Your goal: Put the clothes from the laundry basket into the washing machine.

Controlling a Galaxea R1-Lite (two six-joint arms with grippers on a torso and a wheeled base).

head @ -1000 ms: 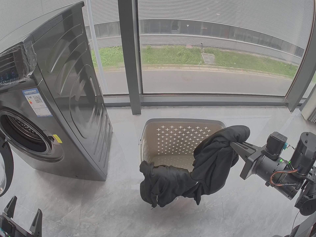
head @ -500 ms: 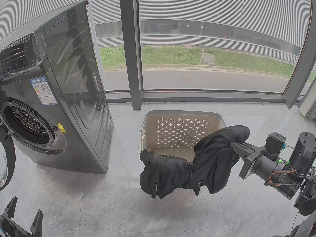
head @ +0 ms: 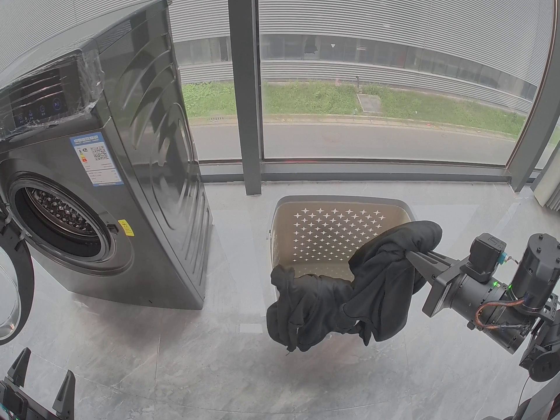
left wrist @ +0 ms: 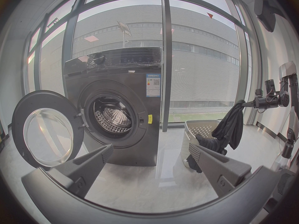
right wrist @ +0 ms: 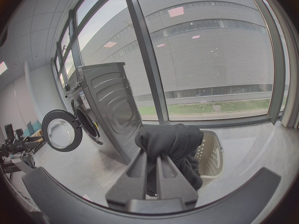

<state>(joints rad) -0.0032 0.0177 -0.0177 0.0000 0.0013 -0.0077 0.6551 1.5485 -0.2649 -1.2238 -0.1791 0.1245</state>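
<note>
Right pincer (head: 411,256): mine, clenched on the black garment (head: 356,298), which trails to the laundry basket (head: 341,203).
Drum opening (head: 61,223): nine o'clock from it, well apart.
Left pincer (head: 46,364): released, nearer the drum.

The right arm (head: 496,304) is extended across the front of the robot with the wrist roughly level. The right gripper (head: 415,257) points toward the robot's left, its fingers (right wrist: 165,171) pressed close together and clamped on a fold of the black garment (head: 379,287). The left gripper (head: 42,374) is held low on the robot's left side, its two fingers (left wrist: 87,168) spread wide apart with nothing between them.
</note>
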